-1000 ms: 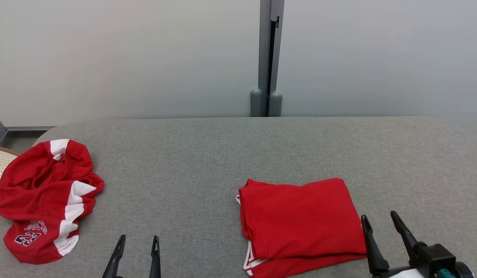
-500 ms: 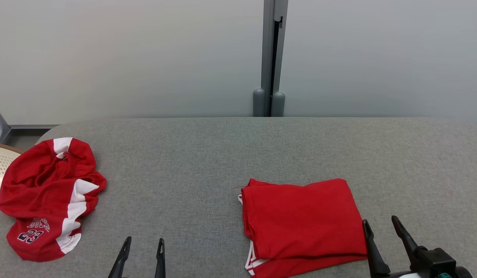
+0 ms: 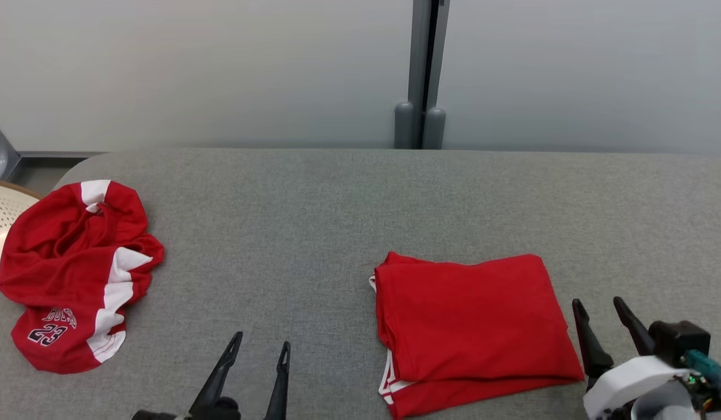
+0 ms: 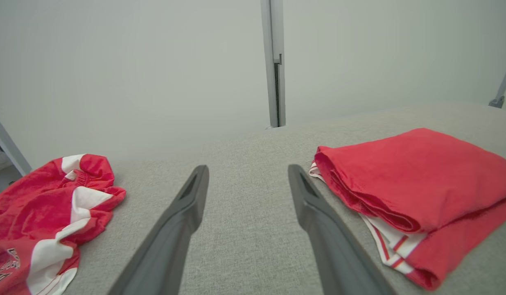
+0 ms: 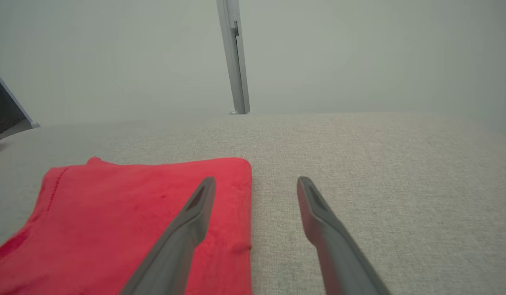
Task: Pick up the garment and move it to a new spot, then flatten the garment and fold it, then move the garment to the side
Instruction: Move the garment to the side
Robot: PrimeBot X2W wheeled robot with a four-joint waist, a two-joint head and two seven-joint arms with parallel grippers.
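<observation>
A folded red garment [image 3: 474, 326] lies at the near right of the grey table [image 3: 314, 221]. The right gripper [image 3: 597, 301] is just beside its right edge and the left gripper [image 3: 262, 339] to its left, both spread wide and empty (a crumpled red jersey [image 3: 74, 274] sits at the table's left edge).

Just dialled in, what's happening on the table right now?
Nothing is held. A folded garment lies flat on the table, right of centre, and the right end effector is open at its right edge. The left end effector is open over bare table, between that piece and a crumpled garment at the left edge. The crumpled one is not yet flattened.
</observation>
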